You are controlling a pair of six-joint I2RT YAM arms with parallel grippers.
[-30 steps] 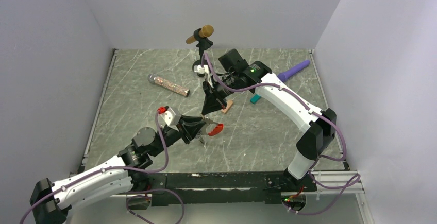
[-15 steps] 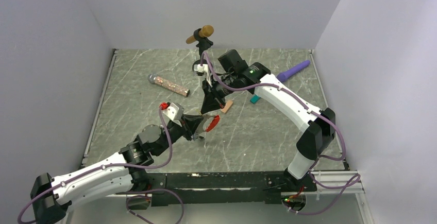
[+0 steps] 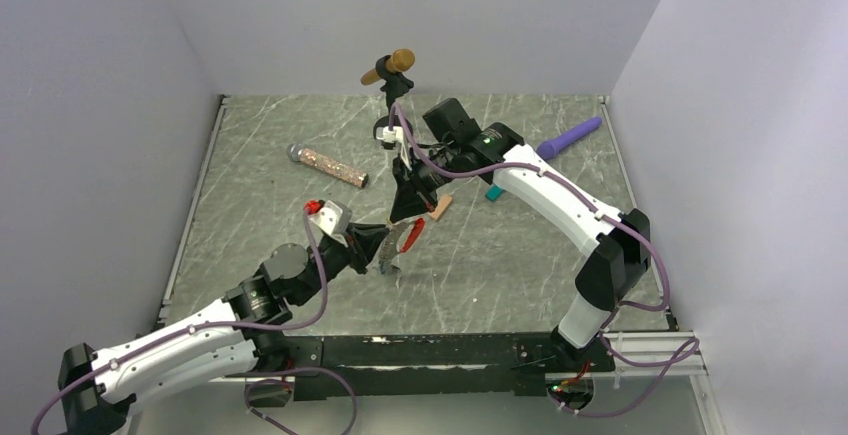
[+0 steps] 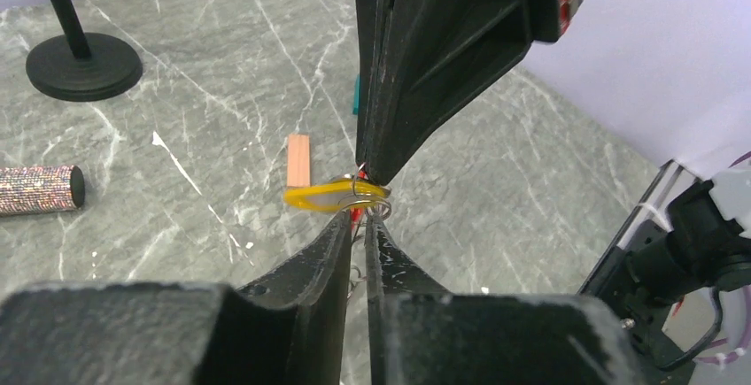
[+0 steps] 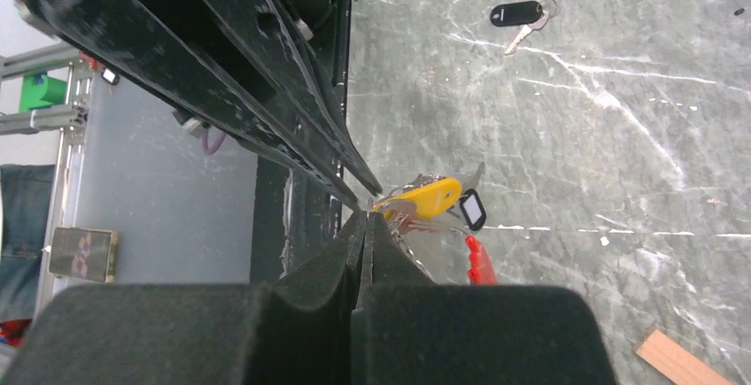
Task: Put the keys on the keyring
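My left gripper (image 3: 390, 248) (image 4: 361, 224) is slightly open at the keyring's thin silvery ring (image 4: 378, 211). The keyring's red fob (image 3: 411, 237) (image 5: 480, 261) hangs below it, above the table. My right gripper (image 3: 407, 217) (image 5: 365, 219) points down, shut on the metal end of the yellow-headed key (image 4: 332, 197) (image 5: 429, 197), tip to tip with the left fingers (image 5: 292, 93). A small dark-framed tag (image 5: 472, 210) hangs beside the yellow key. A black-headed key (image 5: 516, 13) lies on the table. No blue key is clearly visible.
A salmon block (image 3: 440, 207) (image 4: 298, 159) and a teal block (image 3: 494, 193) lie just behind the grippers. A glittery cylinder (image 3: 328, 165), a microphone stand (image 3: 390, 70) and a purple stick (image 3: 570, 137) are further back. Walls close in three sides.
My left gripper has barely moved, with the red fob under the right gripper's tip. The right arm has barely moved.
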